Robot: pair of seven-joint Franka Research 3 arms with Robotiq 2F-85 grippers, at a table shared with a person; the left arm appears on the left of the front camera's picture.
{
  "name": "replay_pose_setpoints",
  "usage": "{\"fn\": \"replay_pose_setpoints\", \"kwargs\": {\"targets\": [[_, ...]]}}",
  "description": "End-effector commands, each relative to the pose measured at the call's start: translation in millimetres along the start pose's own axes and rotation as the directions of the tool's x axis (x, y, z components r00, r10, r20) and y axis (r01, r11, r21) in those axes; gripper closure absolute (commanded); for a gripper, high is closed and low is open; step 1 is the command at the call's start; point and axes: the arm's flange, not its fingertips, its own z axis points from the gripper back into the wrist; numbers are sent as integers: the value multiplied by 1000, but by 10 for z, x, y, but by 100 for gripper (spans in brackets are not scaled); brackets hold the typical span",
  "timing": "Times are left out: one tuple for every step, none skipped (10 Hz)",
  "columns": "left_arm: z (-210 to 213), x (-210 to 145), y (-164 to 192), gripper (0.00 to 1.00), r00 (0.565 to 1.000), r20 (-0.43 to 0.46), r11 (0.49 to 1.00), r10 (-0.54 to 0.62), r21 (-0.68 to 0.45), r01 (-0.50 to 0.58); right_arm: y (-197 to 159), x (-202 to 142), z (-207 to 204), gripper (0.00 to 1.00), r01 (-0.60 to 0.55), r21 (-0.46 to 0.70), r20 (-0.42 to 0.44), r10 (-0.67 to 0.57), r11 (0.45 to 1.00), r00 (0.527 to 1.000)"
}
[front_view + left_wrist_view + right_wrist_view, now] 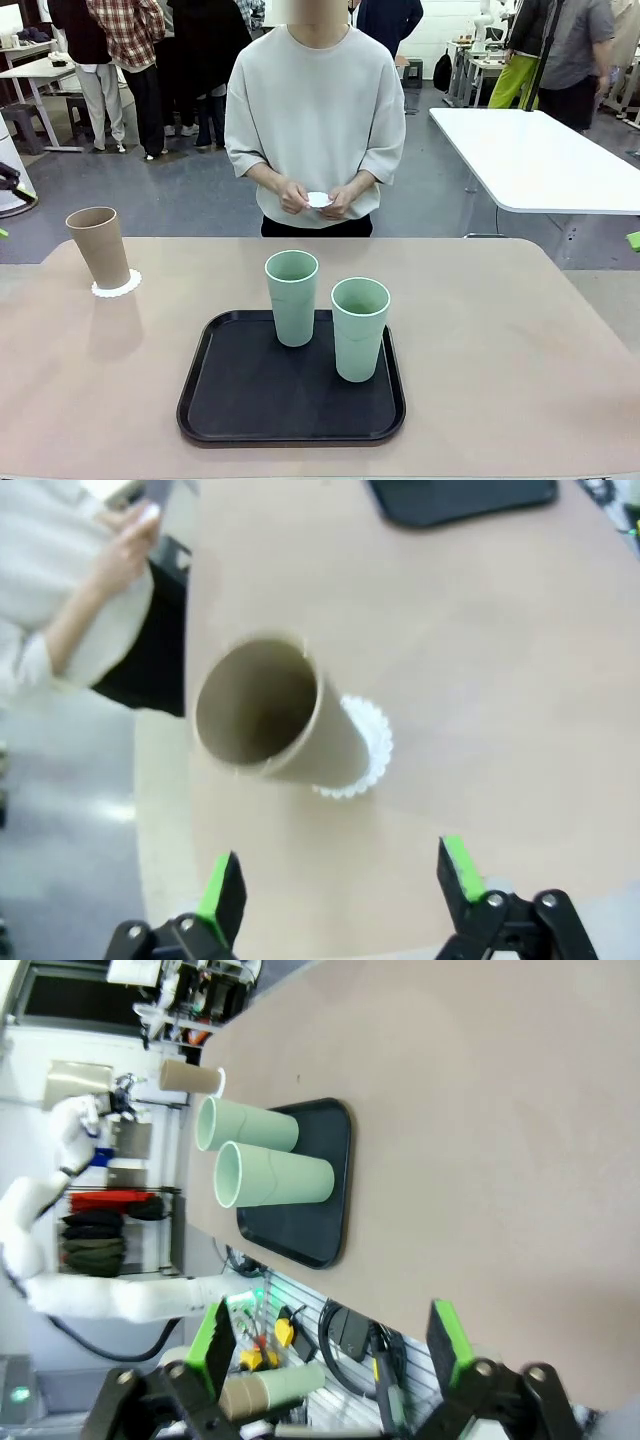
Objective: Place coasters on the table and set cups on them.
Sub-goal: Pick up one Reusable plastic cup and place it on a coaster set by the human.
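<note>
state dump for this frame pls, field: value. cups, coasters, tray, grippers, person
tan cup: upright on a coaster, far left of the table
left green cup: upright on the black tray, no coaster under it
right green cup: upright on the tray, no coaster under it
spare coaster: held in the person's hands, off the table
left gripper: open, empty, near the tan cup, not touching
right gripper: open, empty, away from the cups
done: one cup of three
</note>
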Motion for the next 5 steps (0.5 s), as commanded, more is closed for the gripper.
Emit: {"fn": "replay_pose_setpoints", "kwargs": {"targets": [[-125, 867, -453, 0, 992, -102, 994, -79, 61, 85, -9, -1, -1, 0, 0, 17, 1, 0, 1000, 1000], [-137, 1210, -539, 0, 978, -186, 992, -90, 67, 104, -9, -1, -1, 0, 0, 17, 1, 0, 1000, 1000], [-243, 1524, -602, 0, 944, -311, 990, -106, 55, 130, -9, -1, -1, 0, 0, 17, 1, 0, 1000, 1000], [-380, 1764, -628, 0, 907, -405, 987, -114, 57, 150, -9, -1, -1, 0, 0, 17, 1, 0, 1000, 1000], [-456, 2021, -622, 0, 877, -475, 992, -76, 50, 113, -9, -1, -1, 0, 0, 17, 1, 0, 1000, 1000]]}}
